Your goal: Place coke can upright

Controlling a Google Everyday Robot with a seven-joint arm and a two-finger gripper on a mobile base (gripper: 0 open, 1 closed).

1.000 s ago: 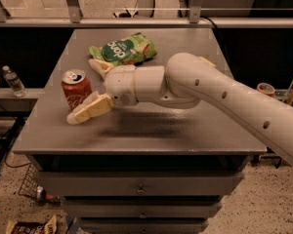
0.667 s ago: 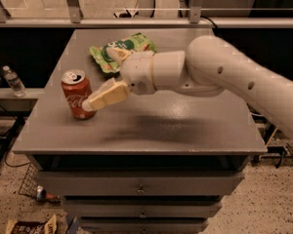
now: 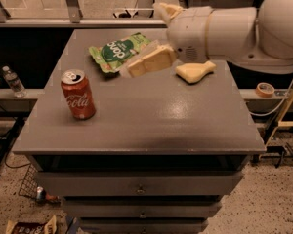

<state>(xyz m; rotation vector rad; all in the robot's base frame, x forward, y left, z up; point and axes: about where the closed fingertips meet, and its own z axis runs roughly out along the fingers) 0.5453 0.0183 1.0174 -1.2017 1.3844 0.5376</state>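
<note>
The coke can (image 3: 78,94), red-orange with white script and a silver top, stands upright on the left side of the grey table (image 3: 151,126). My gripper (image 3: 172,66) is up and to the right of the can, well apart from it, above the table's back middle. Its two cream fingers (image 3: 151,61) are spread apart and hold nothing. The white arm comes in from the upper right.
A green snack bag (image 3: 118,50) lies at the back left of the table, partly behind my finger. A water bottle (image 3: 13,82) stands on a low ledge at left. A tape roll (image 3: 266,89) sits at right. Drawers are below the table top.
My gripper has drawn away from the can, up and to the right. The can stays upright at the table's left side.
</note>
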